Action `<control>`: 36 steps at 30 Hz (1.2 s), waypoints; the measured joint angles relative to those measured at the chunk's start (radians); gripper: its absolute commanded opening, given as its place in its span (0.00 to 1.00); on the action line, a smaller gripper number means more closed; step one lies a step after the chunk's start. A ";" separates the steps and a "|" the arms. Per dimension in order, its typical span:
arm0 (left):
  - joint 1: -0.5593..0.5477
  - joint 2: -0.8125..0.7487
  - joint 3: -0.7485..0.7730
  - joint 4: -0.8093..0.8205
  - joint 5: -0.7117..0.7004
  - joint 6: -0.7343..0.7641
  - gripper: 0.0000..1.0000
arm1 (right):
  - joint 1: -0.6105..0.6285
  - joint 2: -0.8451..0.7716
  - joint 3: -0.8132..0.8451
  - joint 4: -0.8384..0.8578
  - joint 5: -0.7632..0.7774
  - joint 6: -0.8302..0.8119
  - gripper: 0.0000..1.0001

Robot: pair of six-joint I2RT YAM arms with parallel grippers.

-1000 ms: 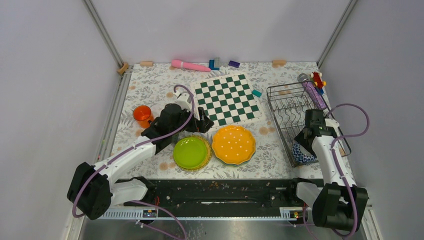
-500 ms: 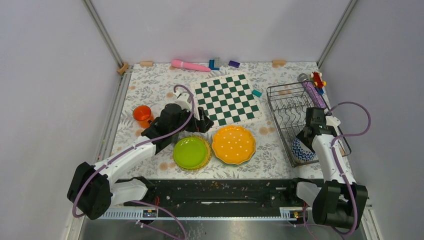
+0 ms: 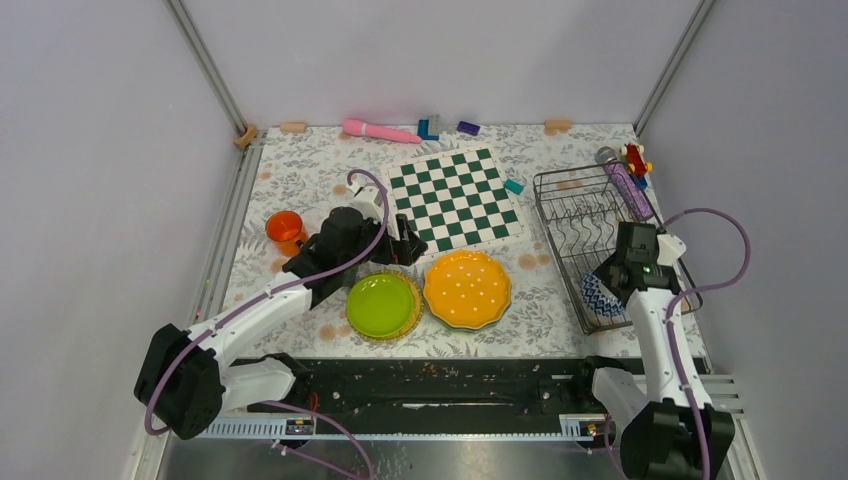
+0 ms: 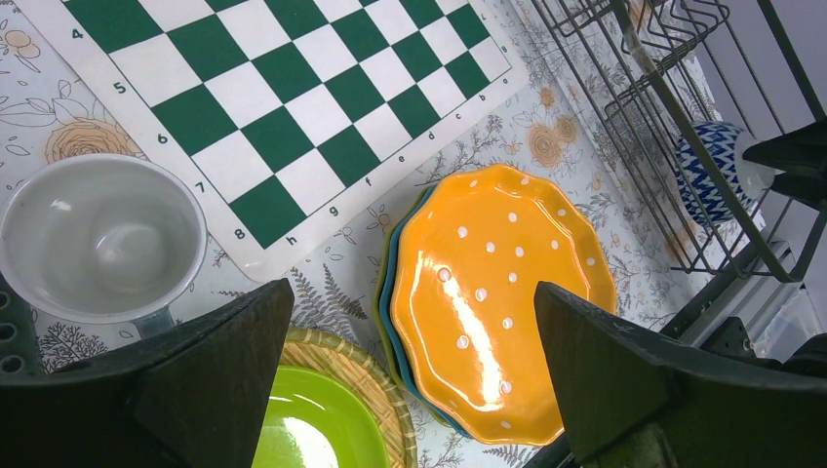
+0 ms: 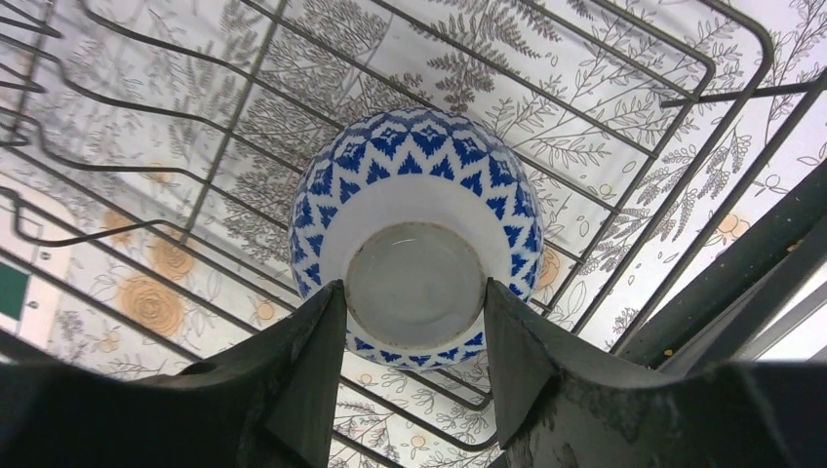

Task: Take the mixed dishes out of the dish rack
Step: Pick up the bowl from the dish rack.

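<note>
The dish rack (image 3: 585, 215) stands at the right. At its near end lies a blue-and-white patterned bowl (image 3: 598, 297), bottom towards my right wrist camera. My right gripper (image 5: 414, 288) is shut on the bowl's (image 5: 414, 195) foot ring, one finger on each side. My left gripper (image 4: 412, 292) is open and empty, above the chessboard's near-left corner, behind a lime-green plate (image 3: 381, 305) and an orange dotted plate (image 3: 467, 288). The orange plate (image 4: 502, 292) tops a teal and a green plate. A white cup (image 4: 102, 239) and an orange cup (image 3: 285, 228) stand on the table.
The green-and-white chessboard (image 3: 455, 197) lies in the middle. The green plate rests on a woven tray (image 4: 366, 375). A purple tube (image 3: 630, 190) and a red toy (image 3: 634, 157) sit by the rack's far side. A pink object (image 3: 378, 131) and small blocks (image 3: 432, 126) lie at the back edge.
My right arm has risen slightly, and the bowl has moved a little away from the rack's near corner in its grip. The left arm has not moved.
</note>
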 measured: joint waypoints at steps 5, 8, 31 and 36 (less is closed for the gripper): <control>0.000 0.000 0.000 0.000 0.000 0.000 0.99 | 0.000 -0.072 0.000 -0.014 0.002 -0.001 0.00; 0.000 0.000 0.000 0.000 0.000 -0.001 0.99 | 0.000 -0.102 0.000 -0.031 0.002 -0.001 0.00; -0.002 -0.056 -0.010 0.010 0.063 -0.020 0.99 | 0.000 -0.496 0.000 0.044 -0.070 -0.011 0.00; -0.002 -0.072 -0.020 0.033 0.127 -0.039 0.99 | 0.000 -0.558 0.000 0.077 -0.114 -0.007 0.00</control>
